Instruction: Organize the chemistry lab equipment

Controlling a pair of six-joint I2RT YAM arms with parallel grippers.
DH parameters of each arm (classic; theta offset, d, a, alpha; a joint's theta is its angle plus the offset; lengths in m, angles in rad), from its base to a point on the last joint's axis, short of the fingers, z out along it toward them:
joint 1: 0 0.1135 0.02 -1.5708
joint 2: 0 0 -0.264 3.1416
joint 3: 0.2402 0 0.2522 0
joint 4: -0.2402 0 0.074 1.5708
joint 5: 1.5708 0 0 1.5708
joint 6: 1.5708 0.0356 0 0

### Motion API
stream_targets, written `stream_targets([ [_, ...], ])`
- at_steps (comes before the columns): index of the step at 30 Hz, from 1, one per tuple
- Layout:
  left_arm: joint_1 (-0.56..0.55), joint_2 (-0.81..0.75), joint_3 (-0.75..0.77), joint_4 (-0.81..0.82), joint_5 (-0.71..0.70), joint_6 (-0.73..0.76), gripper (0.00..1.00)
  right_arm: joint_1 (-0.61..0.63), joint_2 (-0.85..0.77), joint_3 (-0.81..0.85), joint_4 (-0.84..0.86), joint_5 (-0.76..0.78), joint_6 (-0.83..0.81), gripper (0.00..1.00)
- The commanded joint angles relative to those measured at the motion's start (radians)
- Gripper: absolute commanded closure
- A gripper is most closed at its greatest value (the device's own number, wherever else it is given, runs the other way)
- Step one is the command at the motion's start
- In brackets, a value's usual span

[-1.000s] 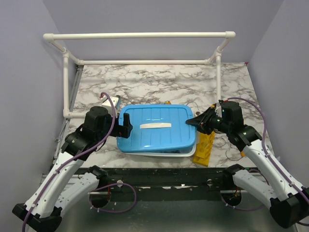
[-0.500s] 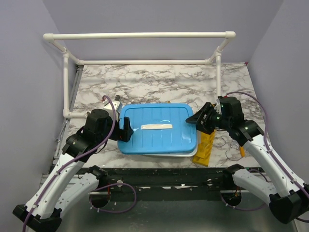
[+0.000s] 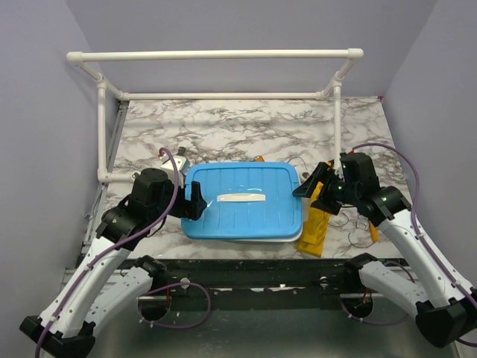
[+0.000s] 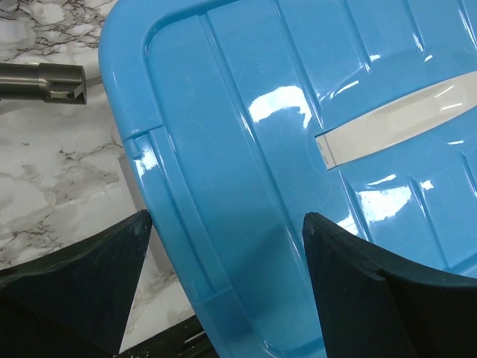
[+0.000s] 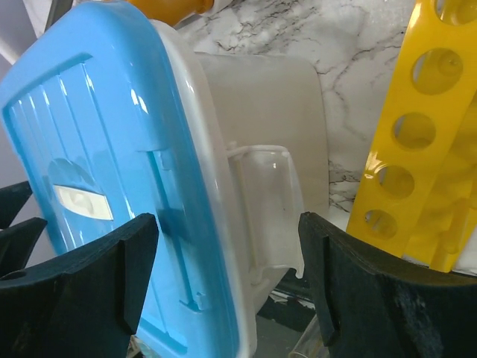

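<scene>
Found the yellow test-tube rack (image 3: pixel 313 227) resting on the bench (image 3: pixel 246 127) just right of the white tub (image 5: pixel 261 97). Judged it light, stiff, slick plastic; best pinched across one long side wall. Saw left end effector (image 4: pixel 227 218) and right end effector (image 5: pixel 227 220) spread, gripping nothing.

A blue lid (image 3: pixel 244 201) covers a white tub (image 3: pixel 246 239) on a marble worktop (image 3: pixel 246 127). The left pincer (image 3: pixel 195 203) is at the lid's left edge and the right pincer (image 3: pixel 311 186) at its right edge. A yellow rack (image 3: pixel 313 233) lies just right of the lid.

yellow holed test-tube rack (image 3: pixel 313 227) lies lengthwise on the table (image 3: pixel 246 127), just beside the white tub (image 5: pixel 257 97)'s right end
</scene>
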Motion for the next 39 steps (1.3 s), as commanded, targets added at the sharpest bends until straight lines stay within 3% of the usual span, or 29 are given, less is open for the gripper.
stream_targets([
  [1,0.006,0.004,-0.004,0.002,0.044,0.0,0.16,-0.002,0.01,0.024,-0.028,0.023,-0.059,0.17],
  [23,0.006,0.052,0.014,-0.007,0.078,0.036,0.25,-0.002,0.04,-0.141,0.154,-0.107,-0.049,0.13],
  [28,0.006,0.07,0.026,-0.014,0.077,0.055,0.27,-0.002,0.039,-0.144,0.13,-0.071,-0.065,0.12],
  [35,0.005,0.098,0.045,-0.031,0.067,0.1,0.31,-0.003,0.045,-0.173,0.13,-0.067,-0.086,0.08],
  [36,0.006,0.104,0.045,-0.03,0.068,0.1,0.31,-0.003,0.045,-0.184,0.139,-0.073,-0.082,0.0],
  [39,0.006,0.12,0.048,-0.027,0.066,0.105,0.32,-0.003,0.036,-0.199,0.147,-0.07,-0.083,0.0],
])
